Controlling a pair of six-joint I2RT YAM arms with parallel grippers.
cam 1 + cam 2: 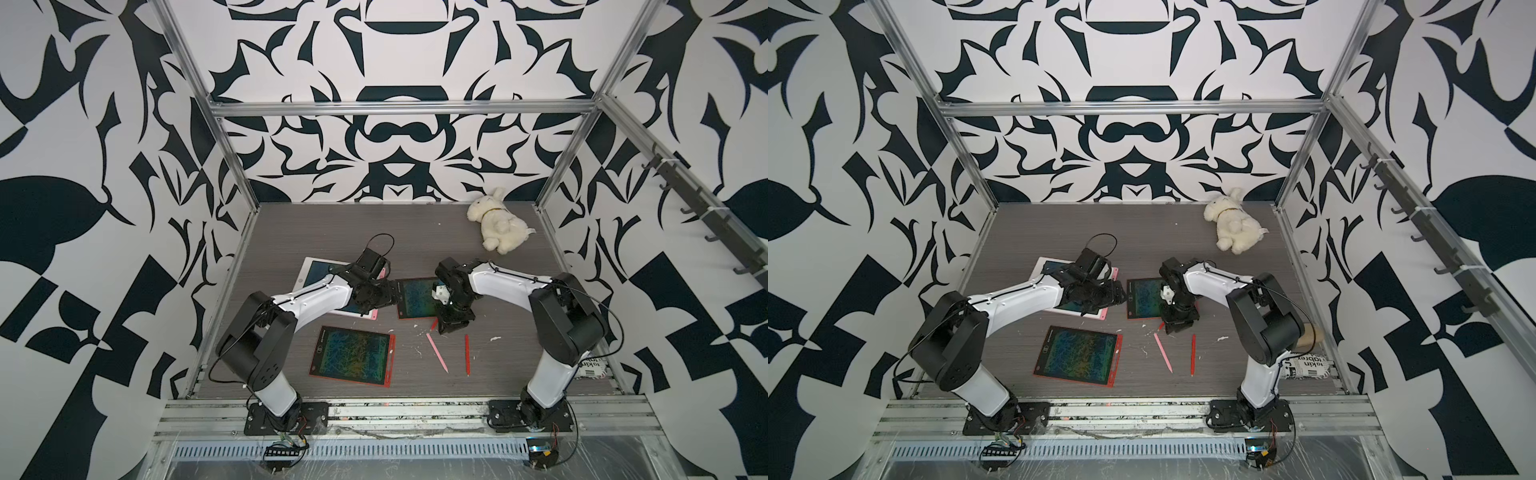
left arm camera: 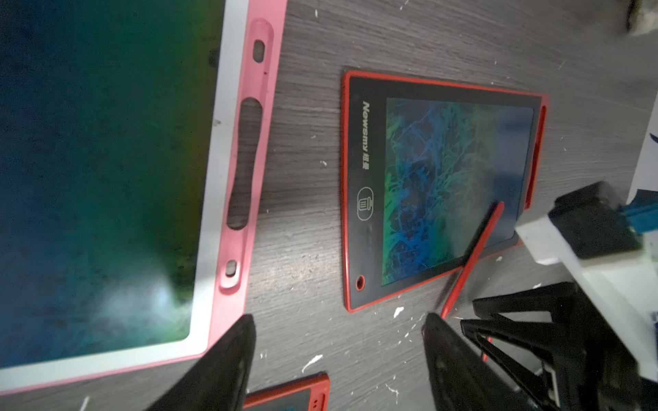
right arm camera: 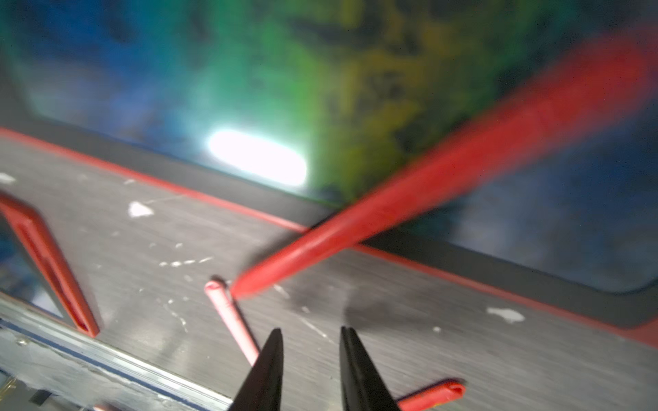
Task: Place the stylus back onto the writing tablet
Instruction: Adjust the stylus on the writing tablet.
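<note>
Two black fingertips of the right gripper (image 3: pixel 309 332) stand a little apart with nothing between them, low over the bare table (image 3: pixel 106 249) just off the near edge of the small red tablet (image 2: pixel 356 170). Just beyond them the red stylus (image 3: pixel 427 185) lies slantwise across that edge, its far end on the coloured screen and its near end jutting past the frame over the wood, close to a pink stylus (image 3: pixel 231 320). Its outline is blurred, so I cannot tell whether it rests firmly. By my judgement the placing is only half sound. The fingers should draw straight up, never sideways, lest they knock the overhanging end. Should it tip off, take it near its middle and lay it flat, wholly over the screen. The left gripper (image 2: pixel 340 320) hangs open and empty between that tablet and a larger pink-framed tablet (image 2: pixel 213 185).
</note>
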